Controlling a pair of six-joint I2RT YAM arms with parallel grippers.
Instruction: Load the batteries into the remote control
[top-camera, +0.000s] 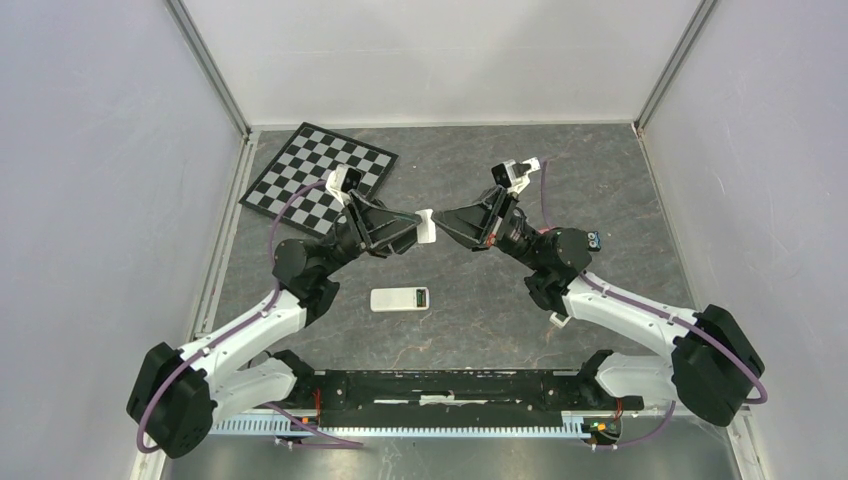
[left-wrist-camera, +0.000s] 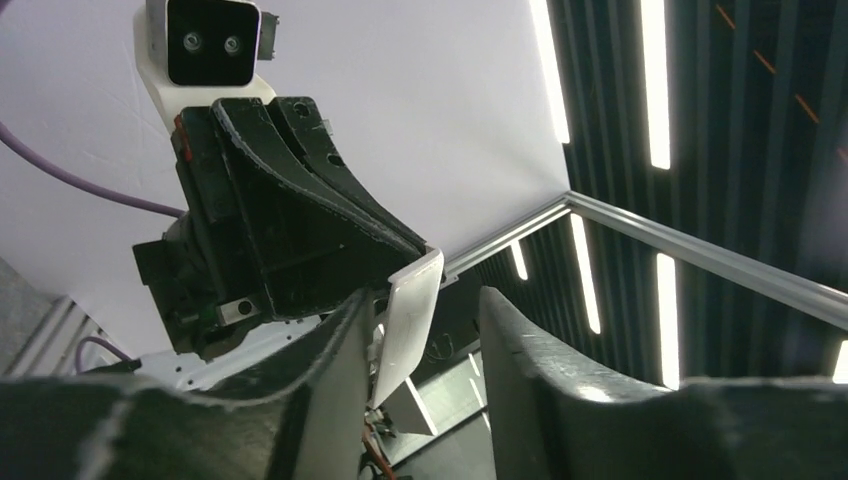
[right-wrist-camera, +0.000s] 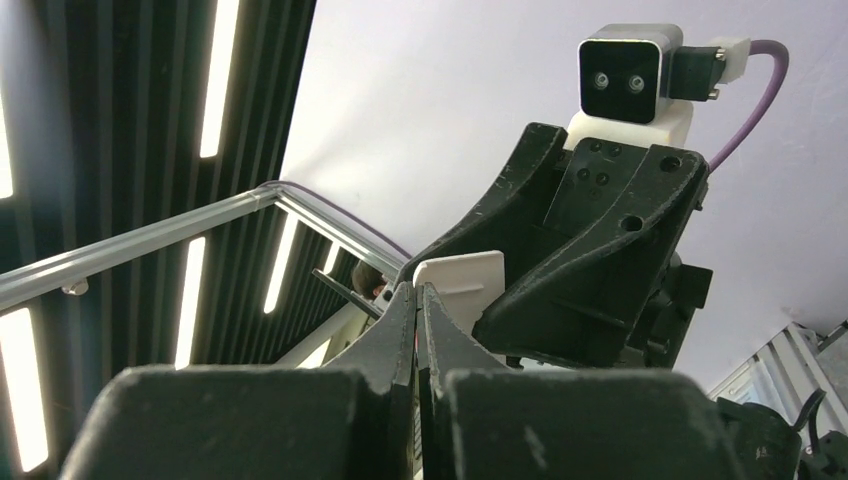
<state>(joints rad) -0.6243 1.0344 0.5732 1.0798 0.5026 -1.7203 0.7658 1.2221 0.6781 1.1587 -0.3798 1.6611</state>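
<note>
While the remote control (top-camera: 399, 299) lies flat on the counter (top-camera: 500, 320) between the 2 arms, near their bases, what looks like a battery shows in it. A thin white plate (left-wrist-camera: 408, 320), probably its battery cover, hangs in mid-air beyond it. The closed right fingers (right-wrist-camera: 395, 330) pinch 1 edge, likely for a handover. The left fingers (left-wrist-camera: 535, 370) bracket it, half open, 1 touching. Both arms reach inward, tips meeting, tilted upward.

Desk (top-camera: 600, 170): dark grey, with pale streaks like stone.
Checkerboard (top-camera: 300, 175): black and white, lying flat near the far left corner, turned a bit crooked.
Remote control (top-camera: 400, 299): white, lying flat near the middle, a little toward the near edge, well apart from the checkerboard.
</note>
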